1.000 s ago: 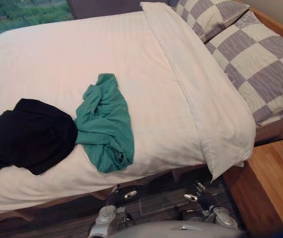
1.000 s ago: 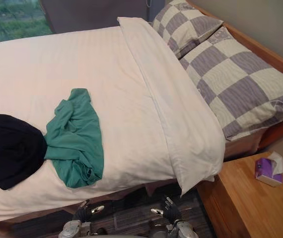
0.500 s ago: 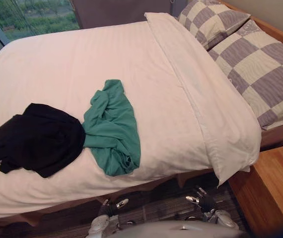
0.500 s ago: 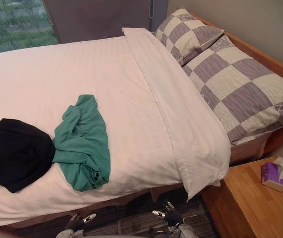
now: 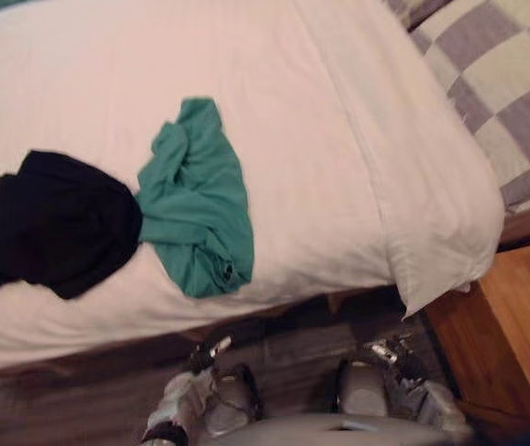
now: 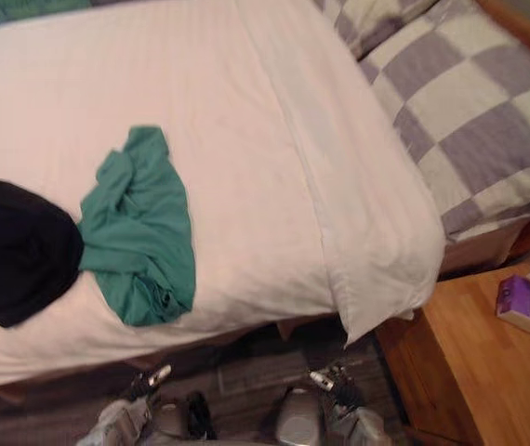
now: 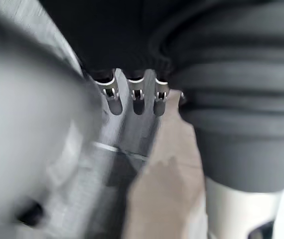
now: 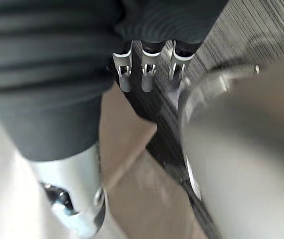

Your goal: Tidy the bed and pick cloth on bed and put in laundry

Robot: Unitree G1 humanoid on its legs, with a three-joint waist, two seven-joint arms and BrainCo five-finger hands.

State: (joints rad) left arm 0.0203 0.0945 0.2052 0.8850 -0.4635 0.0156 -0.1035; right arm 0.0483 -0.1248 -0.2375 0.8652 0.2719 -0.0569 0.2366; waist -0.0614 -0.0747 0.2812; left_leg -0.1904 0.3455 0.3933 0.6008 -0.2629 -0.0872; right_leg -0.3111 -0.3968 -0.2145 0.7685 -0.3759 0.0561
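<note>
Green cloth (image 5: 195, 200) lies on duvet (image 5: 293, 102) nr front edge, touching black cloth (image 5: 51, 218); left hand (image 5: 205, 358) & right hand (image 5: 388, 353) hang low, fingers straight, empty, so a grab could drag both or bunch duvet.

Both hands are smeared low in the head views, and I can't make out the tips of the left hand (image 5: 205, 357)'s fingers (image 7: 137, 97) or the right hand (image 5: 391, 357)'s. Ahead of the left fingers, the black cloth (image 5: 51, 218) runs off the picture's edge, away from the right fingers. Where it meets the green cloth (image 5: 195, 200), the black cloth lies on top. Ahead of the right fingers, the pillows (image 6: 474, 102) are cut off, as is the wooden counter (image 6: 470, 372) to their outer side. The purple box (image 6: 523, 302) on it is too blurred to read.
</note>
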